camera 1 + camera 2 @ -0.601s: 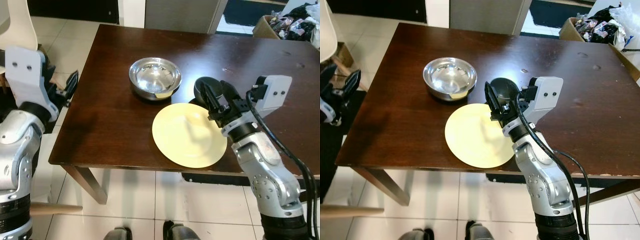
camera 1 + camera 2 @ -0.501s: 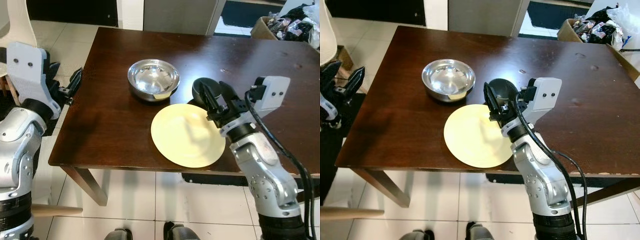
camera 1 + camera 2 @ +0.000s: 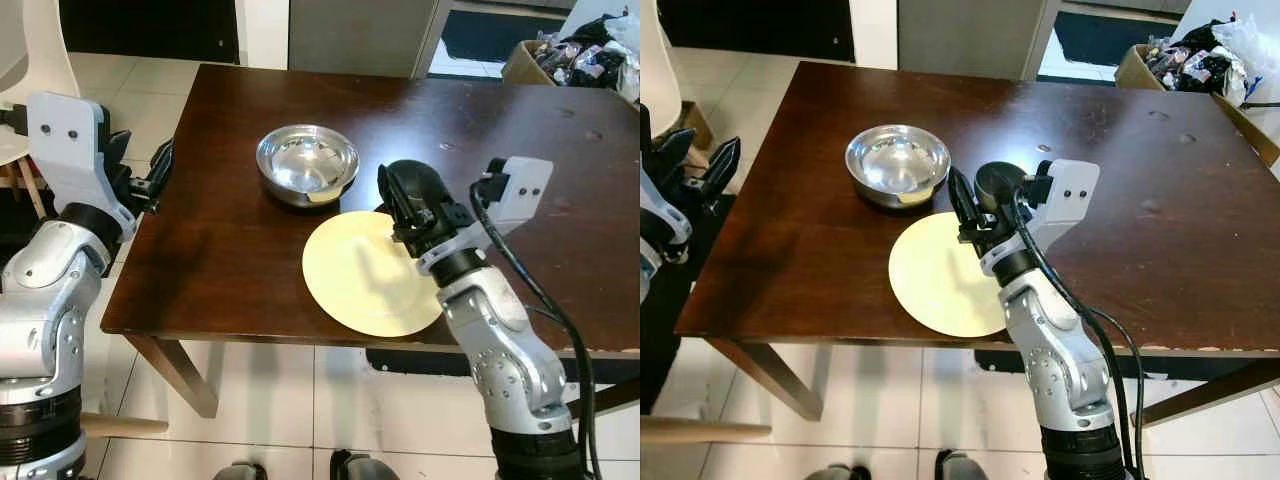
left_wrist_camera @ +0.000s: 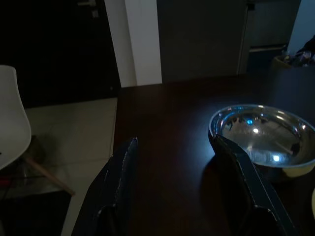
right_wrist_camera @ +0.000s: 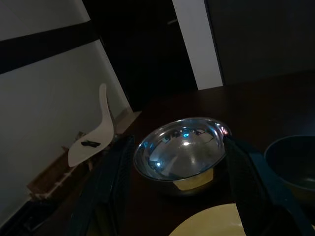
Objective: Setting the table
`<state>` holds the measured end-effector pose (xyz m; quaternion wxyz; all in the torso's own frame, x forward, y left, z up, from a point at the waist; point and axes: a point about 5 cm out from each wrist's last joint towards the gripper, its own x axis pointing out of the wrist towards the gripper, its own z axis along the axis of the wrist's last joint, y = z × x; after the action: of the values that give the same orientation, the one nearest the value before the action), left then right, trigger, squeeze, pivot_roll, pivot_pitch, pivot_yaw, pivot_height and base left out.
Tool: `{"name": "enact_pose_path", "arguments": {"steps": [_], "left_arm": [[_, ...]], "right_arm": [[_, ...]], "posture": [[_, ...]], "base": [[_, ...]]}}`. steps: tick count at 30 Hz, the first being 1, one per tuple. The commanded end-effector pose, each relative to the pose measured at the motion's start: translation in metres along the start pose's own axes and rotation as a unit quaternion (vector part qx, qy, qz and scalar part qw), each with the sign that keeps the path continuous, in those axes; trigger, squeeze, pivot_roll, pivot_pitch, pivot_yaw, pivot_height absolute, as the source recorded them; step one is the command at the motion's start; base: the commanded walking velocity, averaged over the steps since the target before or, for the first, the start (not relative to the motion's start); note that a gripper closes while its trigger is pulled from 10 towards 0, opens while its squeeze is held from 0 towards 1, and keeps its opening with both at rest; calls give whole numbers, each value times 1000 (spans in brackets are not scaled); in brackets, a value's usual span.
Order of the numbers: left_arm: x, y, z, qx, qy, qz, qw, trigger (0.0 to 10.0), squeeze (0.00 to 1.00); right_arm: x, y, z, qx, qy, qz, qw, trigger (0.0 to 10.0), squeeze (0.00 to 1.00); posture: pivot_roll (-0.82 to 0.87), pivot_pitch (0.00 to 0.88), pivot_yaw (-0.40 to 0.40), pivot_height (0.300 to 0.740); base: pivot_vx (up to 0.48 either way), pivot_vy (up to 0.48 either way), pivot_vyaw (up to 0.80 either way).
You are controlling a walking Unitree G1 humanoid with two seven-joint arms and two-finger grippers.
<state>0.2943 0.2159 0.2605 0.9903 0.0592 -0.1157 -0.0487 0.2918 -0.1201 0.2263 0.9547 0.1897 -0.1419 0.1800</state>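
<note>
R gripper (image 3: 400, 205) is hovering over far edge of the yellow plate (image 3: 365, 275), fingers spread, holding nothing. It's hiding most of a dark bowl (image 5: 290, 164) just behind the plate; bowl's rim is cut off in R wrist view. Steel bowl (image 3: 307, 163) is sitting beyond the plate on the dark table (image 3: 220, 240). L gripper (image 3: 695, 165) is hanging off table's left edge, fingers parted, empty. White chair (image 4: 12, 123) is partly cropped.

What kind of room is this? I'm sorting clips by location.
Probably a home dining area: a dark wooden table on a tiled floor, set with a yellow plate and a steel bowl, and a white chair beside it.
</note>
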Motion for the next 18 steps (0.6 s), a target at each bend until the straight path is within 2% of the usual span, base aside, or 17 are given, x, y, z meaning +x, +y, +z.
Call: {"name": "enact_pose_path", "arguments": {"steps": [1, 8, 18], "left_arm": [[-2, 0, -2, 4, 4, 1, 1000, 10000, 0], [-3, -3, -3, 6, 5, 1, 1000, 10000, 0], [-4, -5, -4, 6, 6, 1, 1000, 10000, 0]], "right_arm": [[0, -3, 0, 7, -2, -8, 1000, 10000, 0], [0, -1, 2, 32, -11, -5, 999, 10000, 0], [-1, 0, 1, 39, -11, -4, 999, 10000, 0]], "posture": [[-23, 55, 33, 740], [-25, 60, 31, 740], [-28, 68, 30, 740]], "base": [[0, 0, 0], [0, 0, 0], [0, 0, 0]]}}
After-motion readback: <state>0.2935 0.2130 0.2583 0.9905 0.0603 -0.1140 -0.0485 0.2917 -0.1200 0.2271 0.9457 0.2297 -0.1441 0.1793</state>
